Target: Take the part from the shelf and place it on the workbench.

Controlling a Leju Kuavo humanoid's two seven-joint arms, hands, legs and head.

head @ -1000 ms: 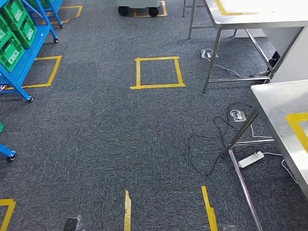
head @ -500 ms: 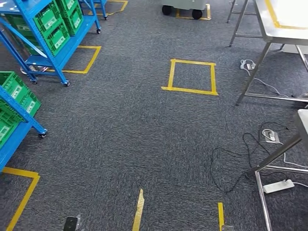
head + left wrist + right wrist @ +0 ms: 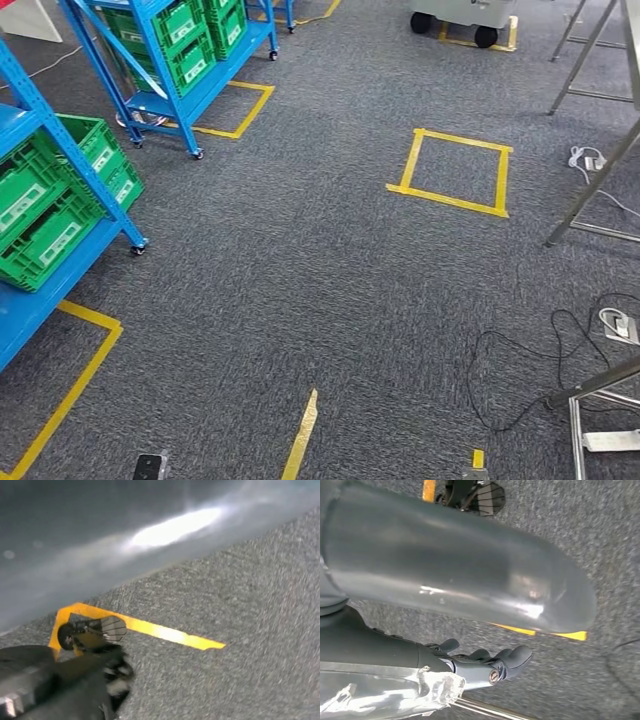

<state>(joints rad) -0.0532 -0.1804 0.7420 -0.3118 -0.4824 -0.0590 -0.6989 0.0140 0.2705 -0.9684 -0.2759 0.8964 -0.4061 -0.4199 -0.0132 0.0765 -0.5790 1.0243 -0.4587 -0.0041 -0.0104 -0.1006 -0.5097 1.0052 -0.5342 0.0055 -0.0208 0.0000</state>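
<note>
Two blue wheeled shelves stand at the left of the head view. The near shelf (image 3: 47, 128) carries green bins (image 3: 45, 215); the far shelf (image 3: 189, 98) carries more green bins (image 3: 192, 40). What lies inside the bins is hidden. Steel legs of a workbench (image 3: 592, 182) cross the right edge. My left hand (image 3: 75, 685) hangs over the carpet, dark and blurred, so its fingers cannot be read. Fingers of my right hand (image 3: 486, 662) lie stretched out with nothing in them.
Grey carpet runs between shelves and bench, with a yellow tape square (image 3: 453, 170) in the middle and tape lines (image 3: 68, 390) by the near shelf. Black cables (image 3: 521, 380) and a floor socket (image 3: 619, 325) lie by another bench leg (image 3: 596, 385). A wheeled cart (image 3: 468, 15) stands far back.
The camera has swung left: the shelves have come further into the picture, and the workbench tops have slid out on the right.
</note>
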